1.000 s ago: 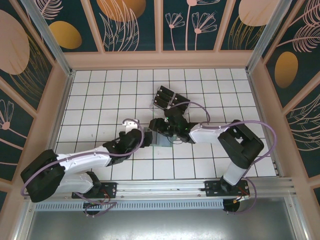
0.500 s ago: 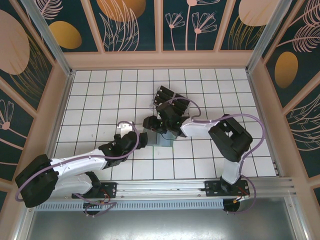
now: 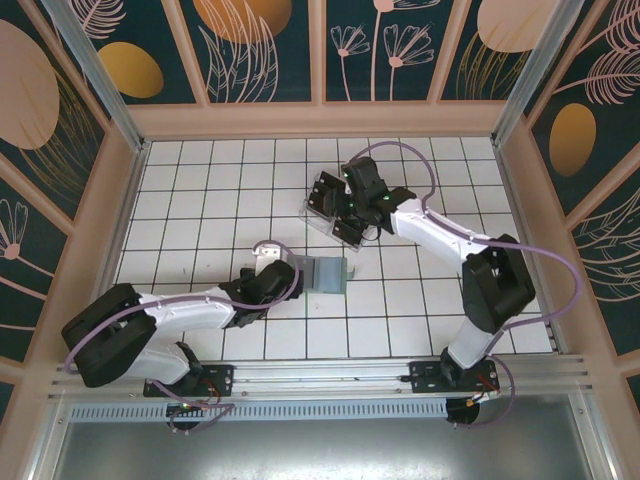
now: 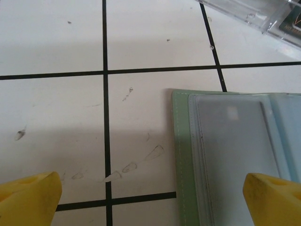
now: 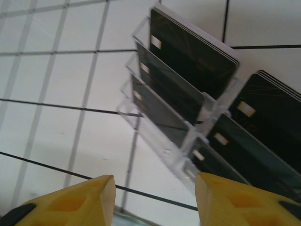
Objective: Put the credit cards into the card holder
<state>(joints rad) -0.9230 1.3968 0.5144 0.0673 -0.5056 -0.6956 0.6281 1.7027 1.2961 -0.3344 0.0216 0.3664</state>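
Both grippers are seen empty, jaws apart.
The left gripper is held wide open just left of the open card holder, laid flat on the tiled table. The right gripper is held partly spread above the clear rack, farther back, where the credit cards are kept.

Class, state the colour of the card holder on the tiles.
The card holder is pale grey-green; left wrist view shows it best.

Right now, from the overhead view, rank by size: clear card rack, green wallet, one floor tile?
1. clear card rack, partly covered, so only narrowly first
2. green wallet
3. floor tile
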